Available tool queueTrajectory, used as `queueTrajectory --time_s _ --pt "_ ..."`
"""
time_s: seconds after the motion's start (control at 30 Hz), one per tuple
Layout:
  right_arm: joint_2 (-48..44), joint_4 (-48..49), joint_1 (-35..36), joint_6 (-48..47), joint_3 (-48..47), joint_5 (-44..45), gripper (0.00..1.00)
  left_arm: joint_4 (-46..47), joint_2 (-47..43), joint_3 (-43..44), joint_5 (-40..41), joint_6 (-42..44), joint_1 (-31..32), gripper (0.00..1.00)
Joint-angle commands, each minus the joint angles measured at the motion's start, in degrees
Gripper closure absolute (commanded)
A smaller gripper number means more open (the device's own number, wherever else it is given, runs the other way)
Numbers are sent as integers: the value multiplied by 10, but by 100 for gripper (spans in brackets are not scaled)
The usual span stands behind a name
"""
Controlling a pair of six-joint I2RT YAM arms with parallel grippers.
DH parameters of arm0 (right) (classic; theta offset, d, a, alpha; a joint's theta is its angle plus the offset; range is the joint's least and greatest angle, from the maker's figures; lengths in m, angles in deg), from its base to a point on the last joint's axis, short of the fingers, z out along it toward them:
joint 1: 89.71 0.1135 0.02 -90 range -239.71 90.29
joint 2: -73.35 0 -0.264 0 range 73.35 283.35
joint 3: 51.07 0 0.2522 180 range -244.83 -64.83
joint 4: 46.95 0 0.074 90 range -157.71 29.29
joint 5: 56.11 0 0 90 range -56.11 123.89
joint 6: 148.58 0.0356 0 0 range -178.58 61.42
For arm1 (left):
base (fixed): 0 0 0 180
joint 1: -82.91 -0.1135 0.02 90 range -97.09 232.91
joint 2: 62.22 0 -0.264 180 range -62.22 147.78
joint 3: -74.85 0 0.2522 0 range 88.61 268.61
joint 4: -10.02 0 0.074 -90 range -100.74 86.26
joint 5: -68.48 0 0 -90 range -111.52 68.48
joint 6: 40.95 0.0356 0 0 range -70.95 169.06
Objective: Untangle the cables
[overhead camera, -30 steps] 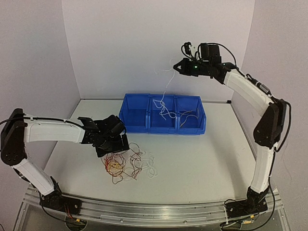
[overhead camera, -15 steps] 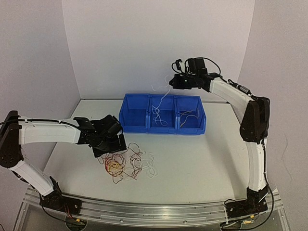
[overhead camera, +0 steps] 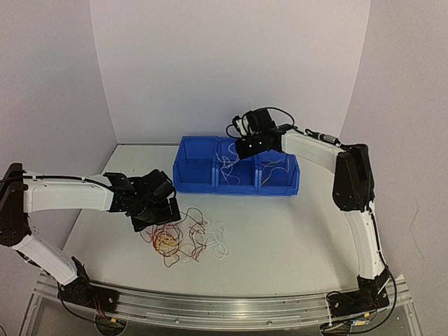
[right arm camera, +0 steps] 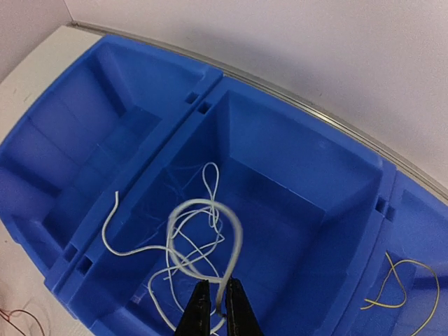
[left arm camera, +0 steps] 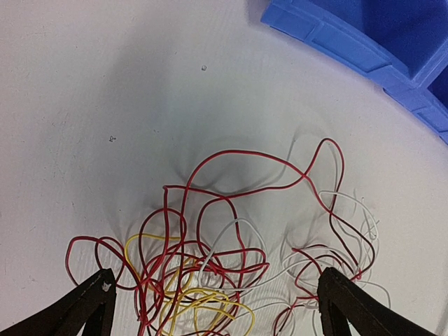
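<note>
The cables [overhead camera: 183,238] lie in a loose red, yellow and white tangle on the table in front of the blue bins. My left gripper [overhead camera: 155,210] hovers over the tangle's left rear, open wide. In the left wrist view the cables [left arm camera: 210,266] spread between and beyond the left gripper [left arm camera: 216,275] fingers, untouched. My right gripper [overhead camera: 241,148] hangs over the middle compartment. Its jaws [right arm camera: 217,283] are nearly together, with the end of a white cable [right arm camera: 234,231] between them, and the cable's loops dangle into that compartment.
The blue bin [overhead camera: 238,190] has three compartments in a row at the table's back. The left one holds nothing visible. A yellow-orange wire [right arm camera: 392,287] lies in the right one. White walls close in behind and on both sides.
My right arm swung down and left from high above the bins to just over the middle compartment, lowering the white cable into it. The left gripper shifted slightly left and stays open.
</note>
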Motion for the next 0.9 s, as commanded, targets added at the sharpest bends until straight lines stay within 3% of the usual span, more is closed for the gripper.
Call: queueTrajectory --time_s 0.0,0.07,0.2,0.4,0.57,0.73,0.87 --pt "25 -25 6 -51 -50 59 90 -5 -6 0 1 -8 2 0" --pt "33 -35 6 -62 -62 66 81 -5 -6 -1 1 -10 2 0" --pt "19 -43 9 -70 -55 55 55 -3 -10 -5 2 -13 2 0" --pt "-39 -49 19 -94 -22 50 35 -3 -4 -3 -1 -13 2 0" --pt "-126 -50 23 -92 65 8 28 0 2 -3 -3 -13 2 0" --pt "-240 -52 55 -119 223 -154 20 14 5 -15 -8 -13 2 0" --pt "-308 -51 124 -178 369 -269 20 31 11 -31 -9 -16 1 0"
